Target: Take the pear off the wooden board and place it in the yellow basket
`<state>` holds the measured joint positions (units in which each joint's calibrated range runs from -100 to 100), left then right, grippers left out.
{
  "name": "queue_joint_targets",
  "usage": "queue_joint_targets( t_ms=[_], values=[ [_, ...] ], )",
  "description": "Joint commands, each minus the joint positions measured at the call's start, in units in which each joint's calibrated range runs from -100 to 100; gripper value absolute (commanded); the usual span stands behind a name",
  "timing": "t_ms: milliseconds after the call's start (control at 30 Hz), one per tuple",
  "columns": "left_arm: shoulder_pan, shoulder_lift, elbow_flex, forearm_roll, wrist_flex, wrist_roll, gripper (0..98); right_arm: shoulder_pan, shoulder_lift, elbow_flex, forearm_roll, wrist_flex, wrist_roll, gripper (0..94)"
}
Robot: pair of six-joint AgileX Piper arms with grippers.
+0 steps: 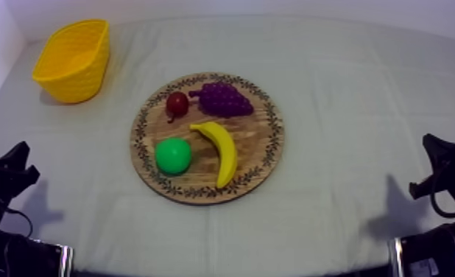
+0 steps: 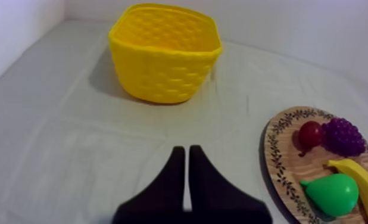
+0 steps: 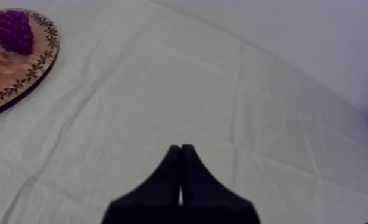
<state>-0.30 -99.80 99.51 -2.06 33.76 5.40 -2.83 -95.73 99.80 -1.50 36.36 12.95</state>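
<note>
Lying on the wooden board [image 1: 274, 140], the pear [image 1: 173, 155] sits on the board's near-left part, just beside the banana [image 1: 221, 149], with the small red fruit [image 1: 177, 104] and the grapes [image 1: 221, 99] on its far part. The yellow basket [image 1: 72, 59] stands upright on the cloth [image 1: 333, 88], well apart from the board, off its far left. The left gripper [image 2: 186, 149] hovers off the board's near left, fingers pressed together in a narrow wedge, holding nothing. The right gripper [image 3: 181, 146] hovers off the board's near right, likewise closed on nothing.
</note>
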Motion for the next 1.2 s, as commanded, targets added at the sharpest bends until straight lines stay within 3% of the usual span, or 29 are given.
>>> queue_joint_targets(
  t_ms=[0, 167, 300, 600, 833, 967, 1167],
  values=[
    [0.64, -0.03, -0.05, 0.13, 0.03, 3.93, 0.1, 0.00, -0.03, -0.02, 0.01, 0.02, 0.01, 0.4],
    [3.43, -0.16, -0.30, 0.26, 0.03, 7.41, 0.0, 0.00, -0.03, -0.02, 0.01, 0.02, 0.01, 0.4],
    [6.39, -0.19, -0.45, 0.31, 0.03, 8.38, 0.0, 0.00, -0.03, -0.02, 0.01, 0.02, 0.01, 0.4],
    [12.55, 1.51, -3.01, 0.08, 5.51, 5.96, 0.0, 0.00, -0.03, -0.02, 0.01, 0.02, 0.01, 0.4],
    [14.88, 10.10, -13.36, 0.47, 13.44, 1.56, 0.0, 0.00, -0.03, -0.02, 0.01, 0.02, 0.01, 0.4],
    [15.17, 15.49, -19.30, 2.67, 17.45, -1.12, 0.0, 0.00, -0.03, -0.02, 0.01, 0.02, 0.01, 0.4],
    [13.92, 23.80, -24.88, 9.19, 19.44, -6.85, 0.0, 0.00, -0.03, -0.02, 0.01, 0.02, 0.01, 0.4]
  ],
)
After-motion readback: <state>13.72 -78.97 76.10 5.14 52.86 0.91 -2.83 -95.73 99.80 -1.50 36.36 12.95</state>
